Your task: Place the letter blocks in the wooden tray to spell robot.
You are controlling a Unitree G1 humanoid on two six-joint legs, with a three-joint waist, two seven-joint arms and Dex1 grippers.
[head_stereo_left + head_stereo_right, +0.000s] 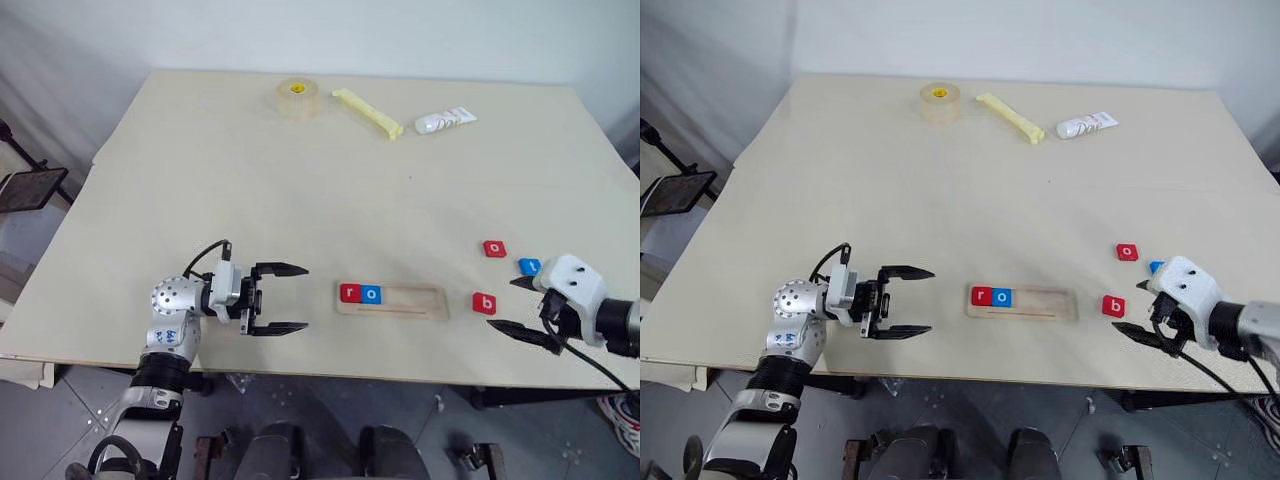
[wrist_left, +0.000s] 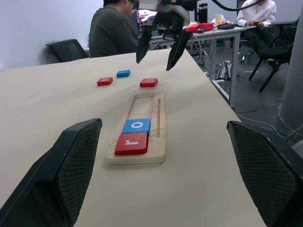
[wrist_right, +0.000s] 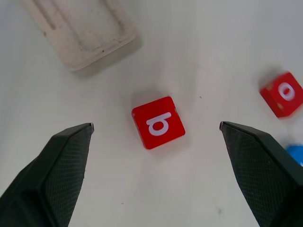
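Pale light-wood tray (image 1: 392, 301) with shallow rectangular slot, glossy red r (image 1: 350, 293) and blue o (image 1: 372, 294) tiles seated at its left end, red b tile (image 3: 158, 122) lying flat on matte desk (image 1: 300, 190), both end effectors (image 1: 278, 298) (image 1: 527, 308) released, nothing held.

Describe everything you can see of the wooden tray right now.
The wooden tray is a long, pale strip with rounded corners and a shallow slot, lying flat near the table's front edge. A red r block and a blue o block fill its left end, touching; the rest of the slot is empty. No gripper touches it.
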